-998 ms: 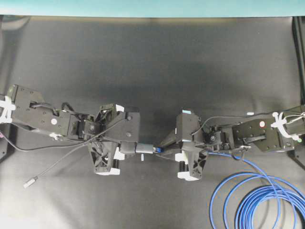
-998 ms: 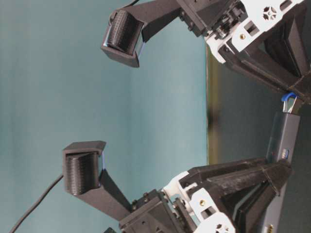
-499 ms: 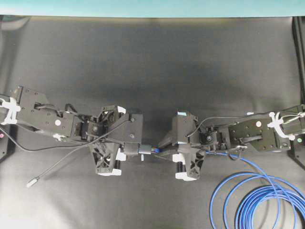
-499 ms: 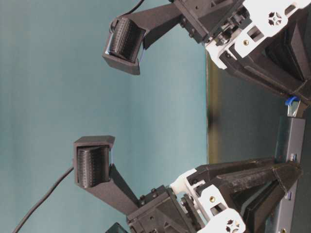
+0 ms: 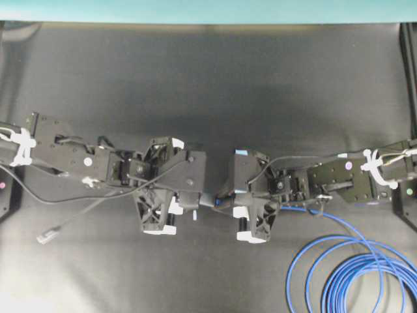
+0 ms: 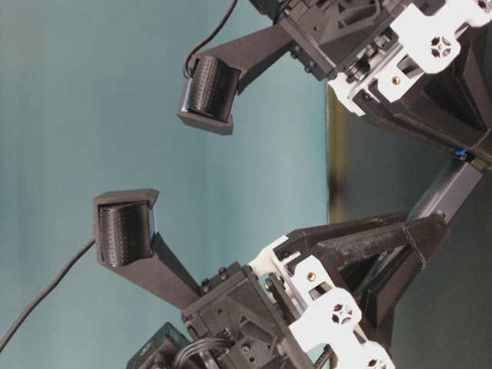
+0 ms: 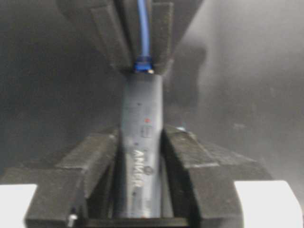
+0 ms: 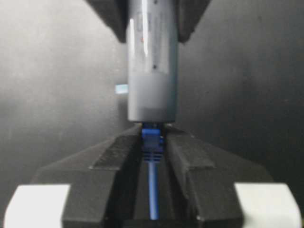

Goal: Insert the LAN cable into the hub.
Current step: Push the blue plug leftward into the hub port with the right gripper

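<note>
- Trailing at 9 o'clock on the tabletop [image 5: 260,78]: hub's thin grey cord [image 5: 71,218] w/ small silver plug [image 5: 47,236].
- L gripper [image 7: 141,142] clamped on the hub [image 7: 141,142], mid-frame, off the tabletop.
- LAN cable [image 5: 352,274] plug end [image 8: 152,140] touching hub's end.
- R gripper [image 8: 152,152] pinching the cable just behind plug.
- Blue coils at 4 o'clock.
</note>
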`<action>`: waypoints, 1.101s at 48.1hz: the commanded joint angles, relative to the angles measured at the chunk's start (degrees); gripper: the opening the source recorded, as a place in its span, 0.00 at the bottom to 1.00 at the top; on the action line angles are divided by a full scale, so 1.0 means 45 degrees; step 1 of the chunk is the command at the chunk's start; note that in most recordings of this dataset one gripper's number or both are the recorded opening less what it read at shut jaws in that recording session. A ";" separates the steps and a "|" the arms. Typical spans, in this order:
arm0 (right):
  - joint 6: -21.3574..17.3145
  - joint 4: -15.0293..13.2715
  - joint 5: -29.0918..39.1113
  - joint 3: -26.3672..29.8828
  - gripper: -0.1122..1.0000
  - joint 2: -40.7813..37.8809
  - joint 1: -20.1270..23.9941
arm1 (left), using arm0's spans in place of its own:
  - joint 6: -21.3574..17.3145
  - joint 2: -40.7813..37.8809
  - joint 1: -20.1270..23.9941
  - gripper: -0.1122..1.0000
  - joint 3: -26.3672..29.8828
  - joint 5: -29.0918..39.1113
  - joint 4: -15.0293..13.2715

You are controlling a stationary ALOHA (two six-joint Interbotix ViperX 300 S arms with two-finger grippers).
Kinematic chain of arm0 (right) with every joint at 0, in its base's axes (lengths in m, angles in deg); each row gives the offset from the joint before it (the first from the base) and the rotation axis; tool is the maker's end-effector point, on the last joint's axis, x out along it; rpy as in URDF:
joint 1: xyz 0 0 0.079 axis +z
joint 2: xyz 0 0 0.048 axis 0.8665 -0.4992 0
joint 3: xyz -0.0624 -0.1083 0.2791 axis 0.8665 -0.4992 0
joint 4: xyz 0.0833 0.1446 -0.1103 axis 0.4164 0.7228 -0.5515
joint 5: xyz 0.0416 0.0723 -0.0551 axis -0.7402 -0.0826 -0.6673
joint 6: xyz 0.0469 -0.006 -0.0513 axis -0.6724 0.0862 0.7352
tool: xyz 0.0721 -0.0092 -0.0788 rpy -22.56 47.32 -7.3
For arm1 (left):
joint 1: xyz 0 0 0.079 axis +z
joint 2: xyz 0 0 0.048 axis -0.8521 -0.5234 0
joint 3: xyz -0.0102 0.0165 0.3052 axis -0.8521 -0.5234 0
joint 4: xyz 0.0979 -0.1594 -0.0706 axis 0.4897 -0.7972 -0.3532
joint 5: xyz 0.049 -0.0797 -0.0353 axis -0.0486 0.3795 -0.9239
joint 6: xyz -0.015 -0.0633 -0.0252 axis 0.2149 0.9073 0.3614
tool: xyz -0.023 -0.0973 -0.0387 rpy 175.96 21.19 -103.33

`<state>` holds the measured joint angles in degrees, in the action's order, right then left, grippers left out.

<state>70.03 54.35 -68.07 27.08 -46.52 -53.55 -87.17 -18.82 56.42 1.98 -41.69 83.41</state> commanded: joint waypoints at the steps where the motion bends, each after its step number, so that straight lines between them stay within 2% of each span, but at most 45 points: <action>1: 0.0078 -0.0020 -0.0273 0.0898 0.21 0.0215 -0.0156 | -0.0039 0.0078 0.0039 0.35 0.0352 -0.0117 0.0039; 16: 0.0020 -0.0020 -0.0215 0.0508 0.21 0.0410 -0.0156 | 0.0117 0.0605 -0.0176 0.35 -0.0820 -0.0078 0.0039; 29: -0.0078 0.0039 0.0117 0.0176 0.23 0.0527 -0.0059 | 0.0098 0.0781 -0.0156 0.35 -0.1172 0.0078 0.0039; 31: -0.0117 0.0059 0.0117 0.0098 0.29 0.0566 -0.0059 | 0.0098 0.0840 -0.0156 0.35 -0.1230 0.0117 0.0039; 37: -0.0176 0.0078 0.0156 -0.0059 0.64 0.0684 -0.0039 | 0.0117 0.0937 -0.0137 0.35 -0.1523 0.0156 0.0039; 42: -0.0176 0.0078 0.0137 -0.0234 0.84 0.0918 0.0000 | 0.0117 0.1152 -0.0078 0.35 -0.1855 0.0215 0.0039; 44: -0.0156 0.0078 0.0137 -0.0332 0.87 0.1074 0.0000 | 0.0117 0.1211 -0.0078 0.35 -0.1914 0.0215 0.0039; 48: -0.0195 0.0078 0.0078 -0.0684 0.83 0.1426 0.0000 | 0.0117 0.1270 -0.0078 0.35 -0.1973 0.0215 0.0039; 53: -0.0293 0.0137 0.0059 -0.1152 0.84 0.1816 0.0000 | 0.0117 0.1230 -0.0059 0.35 -0.1953 0.0195 0.0039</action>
<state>69.41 54.62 -67.36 22.77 -40.37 -53.90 -86.64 -14.16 56.07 -7.16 -40.46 83.41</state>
